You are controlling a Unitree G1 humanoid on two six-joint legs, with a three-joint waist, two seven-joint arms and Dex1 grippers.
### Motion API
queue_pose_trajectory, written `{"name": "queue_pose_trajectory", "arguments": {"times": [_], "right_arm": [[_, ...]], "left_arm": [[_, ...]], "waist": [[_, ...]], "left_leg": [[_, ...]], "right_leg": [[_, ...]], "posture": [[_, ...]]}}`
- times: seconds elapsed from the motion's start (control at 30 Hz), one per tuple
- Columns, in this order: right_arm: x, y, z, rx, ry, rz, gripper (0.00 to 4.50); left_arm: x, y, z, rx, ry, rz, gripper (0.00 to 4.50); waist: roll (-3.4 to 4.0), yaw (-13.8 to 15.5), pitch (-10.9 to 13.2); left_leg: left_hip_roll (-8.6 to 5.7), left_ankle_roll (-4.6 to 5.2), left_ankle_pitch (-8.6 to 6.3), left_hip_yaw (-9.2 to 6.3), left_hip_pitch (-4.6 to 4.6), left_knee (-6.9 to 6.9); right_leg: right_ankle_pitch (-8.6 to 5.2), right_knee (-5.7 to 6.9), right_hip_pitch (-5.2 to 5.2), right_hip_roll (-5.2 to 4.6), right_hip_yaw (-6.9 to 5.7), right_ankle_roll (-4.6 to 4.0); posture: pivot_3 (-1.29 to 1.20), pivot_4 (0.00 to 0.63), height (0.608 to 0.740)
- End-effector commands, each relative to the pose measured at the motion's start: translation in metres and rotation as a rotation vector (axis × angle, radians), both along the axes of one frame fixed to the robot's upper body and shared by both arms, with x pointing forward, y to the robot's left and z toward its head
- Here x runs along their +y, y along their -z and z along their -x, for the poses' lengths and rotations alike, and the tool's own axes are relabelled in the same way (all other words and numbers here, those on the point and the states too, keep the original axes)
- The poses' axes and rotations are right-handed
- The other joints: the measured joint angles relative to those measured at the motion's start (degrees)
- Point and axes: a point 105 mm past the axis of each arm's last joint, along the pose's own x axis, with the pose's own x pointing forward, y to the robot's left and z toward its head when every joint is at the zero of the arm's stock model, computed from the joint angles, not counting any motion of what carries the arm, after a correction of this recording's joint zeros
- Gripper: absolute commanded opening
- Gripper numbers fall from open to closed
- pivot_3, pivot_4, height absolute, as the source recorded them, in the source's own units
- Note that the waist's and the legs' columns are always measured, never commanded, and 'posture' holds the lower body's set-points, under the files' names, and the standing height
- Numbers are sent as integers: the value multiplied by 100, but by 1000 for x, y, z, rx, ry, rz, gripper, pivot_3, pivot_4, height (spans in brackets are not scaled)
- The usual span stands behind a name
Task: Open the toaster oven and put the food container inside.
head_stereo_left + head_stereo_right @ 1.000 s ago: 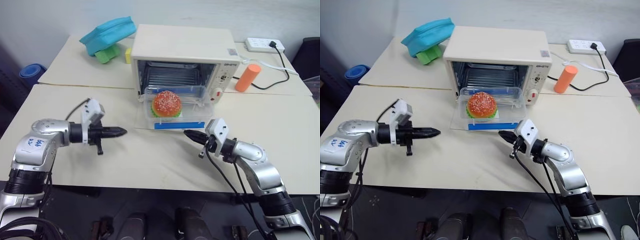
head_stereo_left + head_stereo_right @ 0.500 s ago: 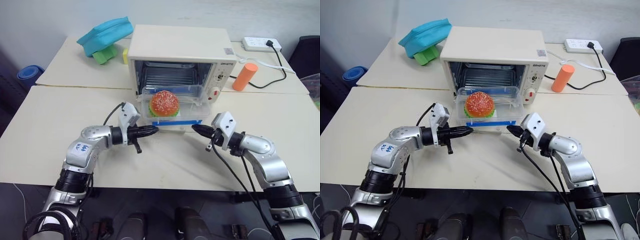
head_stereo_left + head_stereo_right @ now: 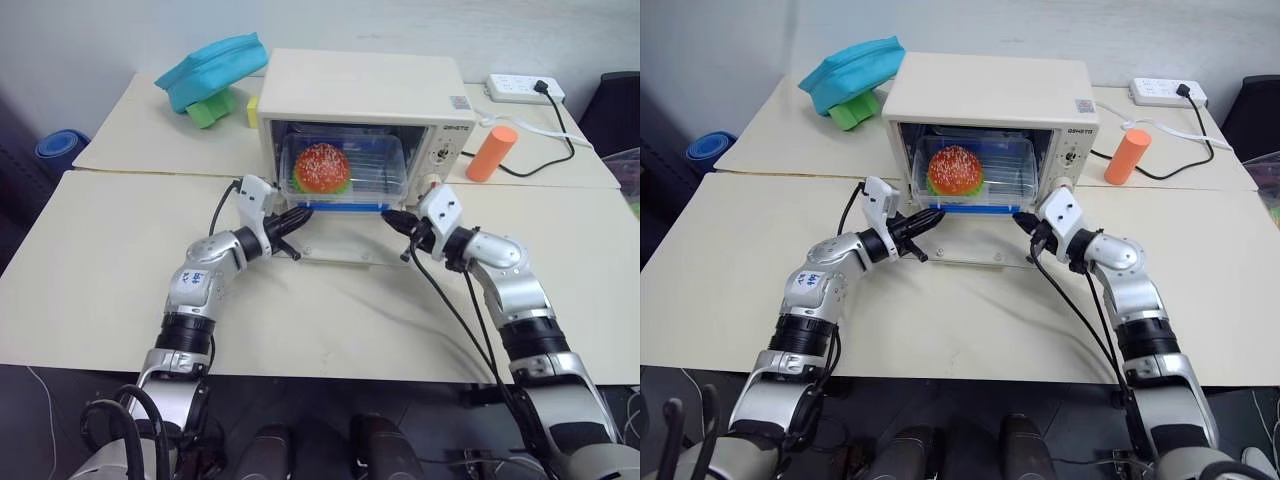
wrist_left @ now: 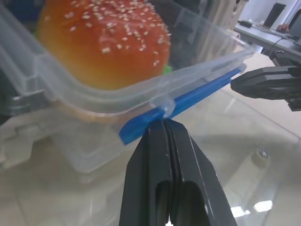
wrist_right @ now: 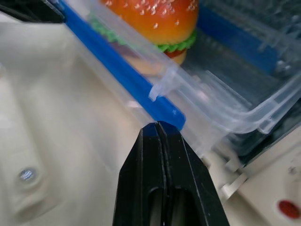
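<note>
Both clenched, the left end effector [image 3: 300,213] and right end effector [image 3: 388,217] press the food container's [image 3: 345,172] near long edge, the toaster oven [image 3: 362,118] straight ahead.

On my far left a teal zip pouch [image 3: 216,68] lies on the rear bench [image 3: 150,140], resting on top of a green block [image 3: 213,108] — a small yellow piece [image 3: 255,111] sits just beside that. To my right an orange cylinder [image 3: 494,153] leans on the bench near a black cable [image 3: 560,140], which runs back to a white power strip [image 3: 524,88]. Off the bench's left edge I see a blue roll [image 3: 65,148] on the floor.
</note>
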Motion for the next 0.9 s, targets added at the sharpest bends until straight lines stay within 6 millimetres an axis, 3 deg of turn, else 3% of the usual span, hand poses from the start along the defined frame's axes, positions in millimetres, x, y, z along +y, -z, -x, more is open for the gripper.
{"name": "queue_pose_trajectory", "arguments": {"times": [0.03, 0.23, 0.4, 0.53, 0.6, 0.73, 0.9], "right_arm": [[-1, -14, -11, -57, 38, -41, 0], [7, -23, -31, -75, 94, -100, 0], [12, -13, -28, -15, 38, -95, 0], [8, -12, -7, 28, -61, -82, 0], [3, -16, 2, 21, -72, -82, 0], [-28, -20, 36, 10, -104, -51, 0], [-81, 17, 52, 130, -30, 89, 0]], "left_arm": [[5, -15, -12, -56, -59, 33, 12], [0, -22, -35, -90, -142, 40, 12], [3, -21, -35, -113, -131, 14, 12], [20, -24, -1, -121, 60, -36, 12], [34, -27, 8, -136, 61, -58, 12], [80, -25, 50, -177, 153, -243, 885], [120, -26, 115, -165, 471, -277, 2377]], "waist": [[0, -4, 0], [0, -9, 0], [0, -35, 0], [1, -139, 0], [3, -155, 2], [5, -151, 3], [7, -122, 4]], "left_leg": [[0, -1, 1, 0, 0, -1], [-1, -2, 1, 0, -2, 0], [1, -2, 1, -1, -1, -10], [2, -2, 0, -2, -6, -18], [3, -3, -1, -4, -11, -20], [9, -5, -1, -4, -11, -14], [11, -5, -3, -13, -1, -16]], "right_leg": [[0, 1, 0, 0, 0, 0], [0, 6, -1, 0, -3, 0], [1, 8, -1, 0, -6, 1], [0, 6, -5, -1, -6, 1], [0, 5, -10, -2, -4, 1], [0, 6, -11, 1, 2, 1], [-3, -37, 12, -4, 31, -5]], "posture": [[0, 150, 740], [0, 150, 740], [0, 150, 740], [0, 150, 740], [0, 150, 740], [0, 150, 740], [0, 150, 740]]}}
